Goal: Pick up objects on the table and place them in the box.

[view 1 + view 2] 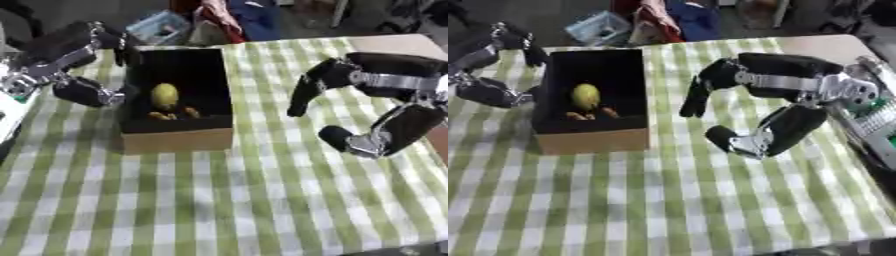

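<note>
A cardboard box (178, 140) with a black inside stands on the green-and-white checked table. Inside it lie a yellow rounded object (164, 95) and small orange-brown pieces (173, 115). My left hand (72, 60) hovers at the box's left side, fingers spread, one reaching over the far left corner, holding nothing. My right hand (776, 107) hangs over the cloth right of the box, fingers and thumb relaxed and apart, nothing between them.
The checked tablecloth (219, 200) stretches toward me in front of the box. A bare tan table corner (398, 44) shows at the far right. Beyond the far edge lie a light blue container (162, 27) and red and blue cloth (232, 17).
</note>
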